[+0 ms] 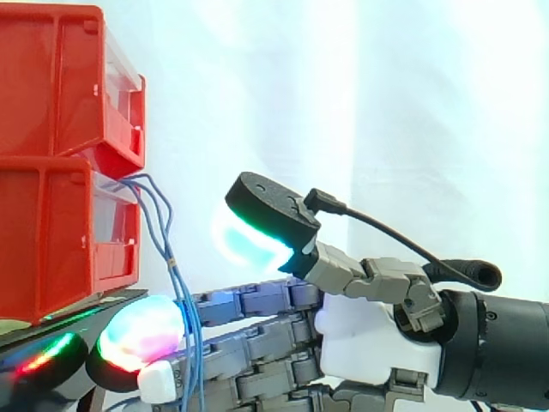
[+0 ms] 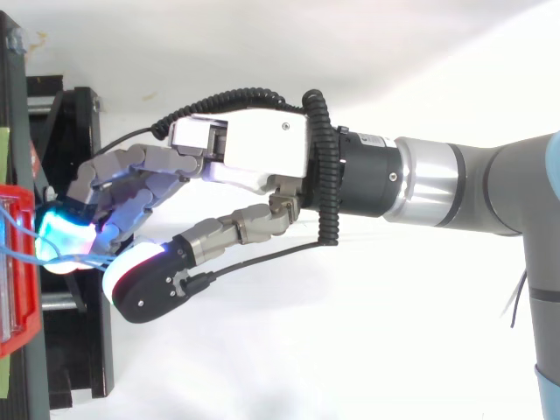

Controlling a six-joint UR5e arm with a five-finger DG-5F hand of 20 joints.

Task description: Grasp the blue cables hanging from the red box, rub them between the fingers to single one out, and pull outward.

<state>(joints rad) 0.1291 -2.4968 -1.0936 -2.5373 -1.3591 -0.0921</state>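
Two red bins are stacked at the left, the upper bin (image 1: pixel 60 86) on the lower bin (image 1: pixel 51 249). Thin blue cables (image 1: pixel 163 227) come out at the lower bin's front lip and hang down. My hand (image 1: pixel 369 339) reaches in from the right with its fingers stretched almost straight toward the bins. The cables run down across the fingers just behind the glowing fingertips (image 1: pixel 141 336). The thumb (image 1: pixel 257 219) is raised well above the fingers, apart from the cables. From above, the hand (image 2: pixel 254 153) points left and its cyan fingertip (image 2: pixel 59 232) touches the cables (image 2: pixel 19 234) beside the red bin (image 2: pixel 17 306).
The bins stand on a black stand (image 2: pixel 83 350) at the left edge. A white curtain (image 1: pixel 412 103) hangs behind the work. The arm (image 2: pixel 455 188) comes in from the right.
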